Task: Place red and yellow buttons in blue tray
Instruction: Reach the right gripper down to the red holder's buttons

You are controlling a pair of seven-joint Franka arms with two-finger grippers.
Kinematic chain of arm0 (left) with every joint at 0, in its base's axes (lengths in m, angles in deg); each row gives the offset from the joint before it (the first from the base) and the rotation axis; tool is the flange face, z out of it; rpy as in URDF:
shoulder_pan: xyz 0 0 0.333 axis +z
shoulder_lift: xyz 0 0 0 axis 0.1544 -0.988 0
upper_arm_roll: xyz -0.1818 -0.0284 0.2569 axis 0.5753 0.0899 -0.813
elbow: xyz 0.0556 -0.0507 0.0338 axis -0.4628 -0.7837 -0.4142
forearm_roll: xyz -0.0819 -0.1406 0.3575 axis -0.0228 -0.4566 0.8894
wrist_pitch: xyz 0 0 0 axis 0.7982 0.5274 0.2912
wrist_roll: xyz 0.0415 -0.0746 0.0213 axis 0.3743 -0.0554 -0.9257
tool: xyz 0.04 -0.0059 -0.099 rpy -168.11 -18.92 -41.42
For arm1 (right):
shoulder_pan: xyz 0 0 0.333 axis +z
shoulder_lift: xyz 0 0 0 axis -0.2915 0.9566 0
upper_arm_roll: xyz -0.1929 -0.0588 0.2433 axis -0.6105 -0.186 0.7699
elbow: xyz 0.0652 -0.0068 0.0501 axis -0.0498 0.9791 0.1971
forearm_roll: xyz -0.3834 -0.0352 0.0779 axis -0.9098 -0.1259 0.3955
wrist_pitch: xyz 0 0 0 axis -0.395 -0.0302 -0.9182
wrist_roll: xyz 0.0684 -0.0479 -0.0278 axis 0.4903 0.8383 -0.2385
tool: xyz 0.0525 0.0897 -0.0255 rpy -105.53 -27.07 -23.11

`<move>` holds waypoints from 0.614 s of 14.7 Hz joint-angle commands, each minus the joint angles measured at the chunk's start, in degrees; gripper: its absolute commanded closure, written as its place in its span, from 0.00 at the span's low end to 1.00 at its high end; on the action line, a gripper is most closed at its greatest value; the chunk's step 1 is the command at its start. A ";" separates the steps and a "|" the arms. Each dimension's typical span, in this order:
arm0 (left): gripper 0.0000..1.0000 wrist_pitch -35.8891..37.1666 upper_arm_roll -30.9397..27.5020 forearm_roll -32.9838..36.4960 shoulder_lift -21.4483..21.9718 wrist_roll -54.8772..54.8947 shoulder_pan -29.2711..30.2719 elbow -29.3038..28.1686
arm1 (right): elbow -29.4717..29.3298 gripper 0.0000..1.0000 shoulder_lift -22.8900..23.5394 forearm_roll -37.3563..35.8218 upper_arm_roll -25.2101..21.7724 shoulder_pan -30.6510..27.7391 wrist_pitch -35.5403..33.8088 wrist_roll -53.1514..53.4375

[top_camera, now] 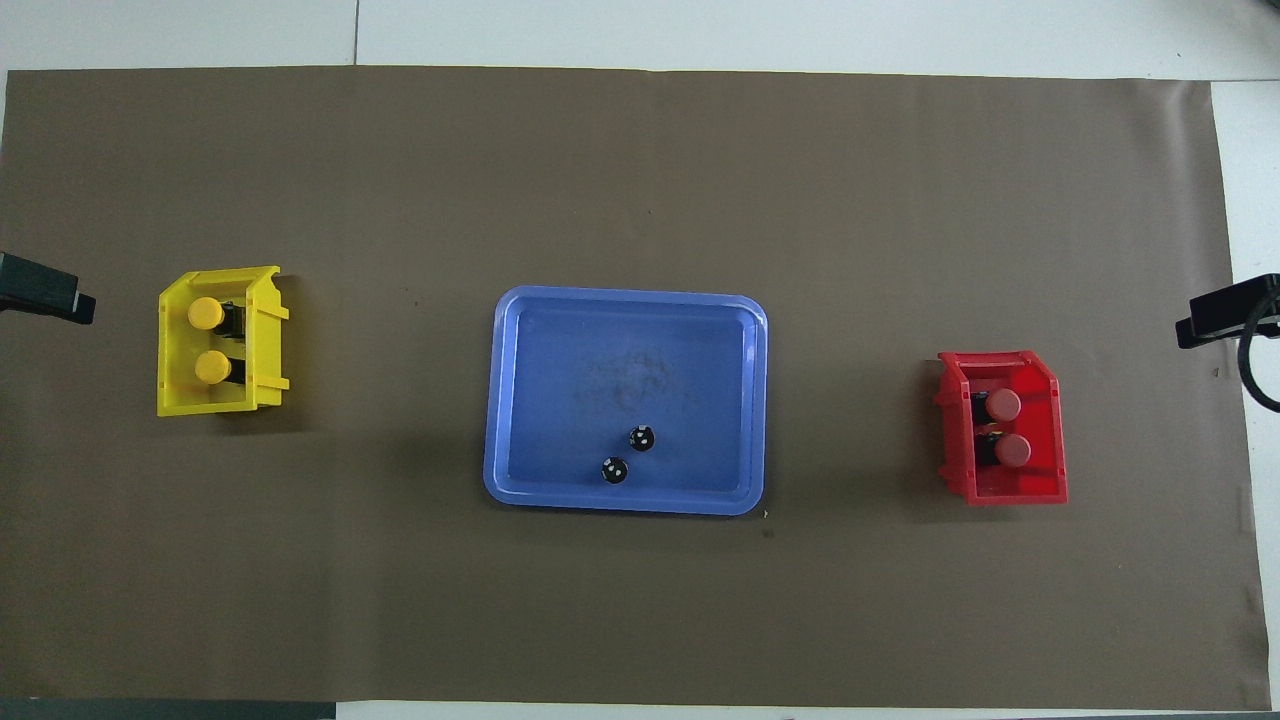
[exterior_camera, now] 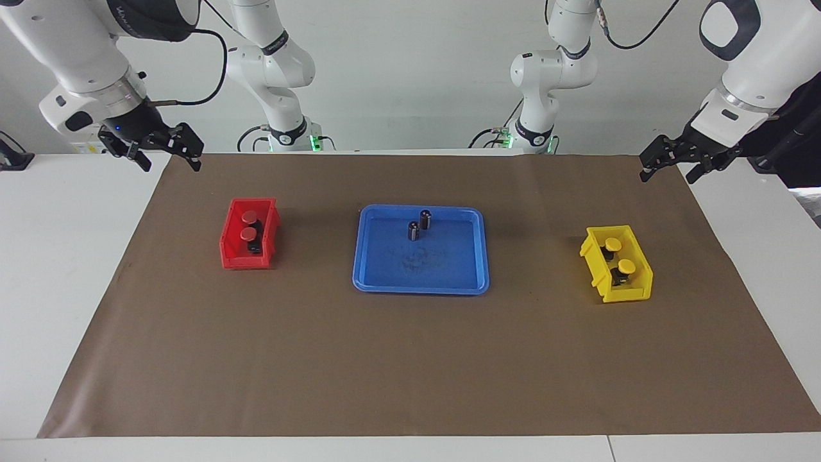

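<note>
Brown mat (exterior_camera: 410, 359) holds red and yellow buttons (exterior_camera: 248, 235) well apart from each raised tool (exterior_camera: 165, 153).

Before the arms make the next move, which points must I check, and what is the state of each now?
1. Left claw open, empty, over the mat's edge: ok.
2. Right claw open, empty, over the mat's corner: ok.
3. Red buttons in the red bin, uncovered: ok.
4. Yellow buttons in the yellow bin, uncovered: ok.
5. Blue tray has bare floor; two dark cylinders stand near its robot-side rim: ok.
6. Buttons in tray: none yet, not ok.
</note>
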State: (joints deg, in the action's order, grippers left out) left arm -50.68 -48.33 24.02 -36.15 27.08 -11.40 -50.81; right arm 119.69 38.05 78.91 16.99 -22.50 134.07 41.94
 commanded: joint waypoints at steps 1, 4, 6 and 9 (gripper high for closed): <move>0.00 -0.35 -0.08 -0.29 1.59 0.23 0.23 -1.78 | 1.17 0.00 -0.94 -0.70 0.73 0.02 -0.02 0.61; 0.00 -0.79 -0.08 -0.12 1.59 0.49 0.32 -1.78 | 1.34 0.04 -0.76 -0.70 0.82 0.02 2.52 0.26; 0.00 -1.06 -0.08 -0.12 1.59 0.49 0.32 -1.78 | 4.31 0.11 -1.64 -0.61 0.91 0.80 5.59 0.35; 0.00 -0.97 -0.08 -0.12 1.59 0.40 0.32 -1.87 | 11.25 0.19 -3.57 0.17 0.91 2.56 12.35 0.44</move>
State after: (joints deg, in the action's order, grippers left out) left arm -50.75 -48.36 24.02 -36.15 27.08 -11.38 -50.81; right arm 124.05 37.57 78.93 17.69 -21.01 141.53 41.94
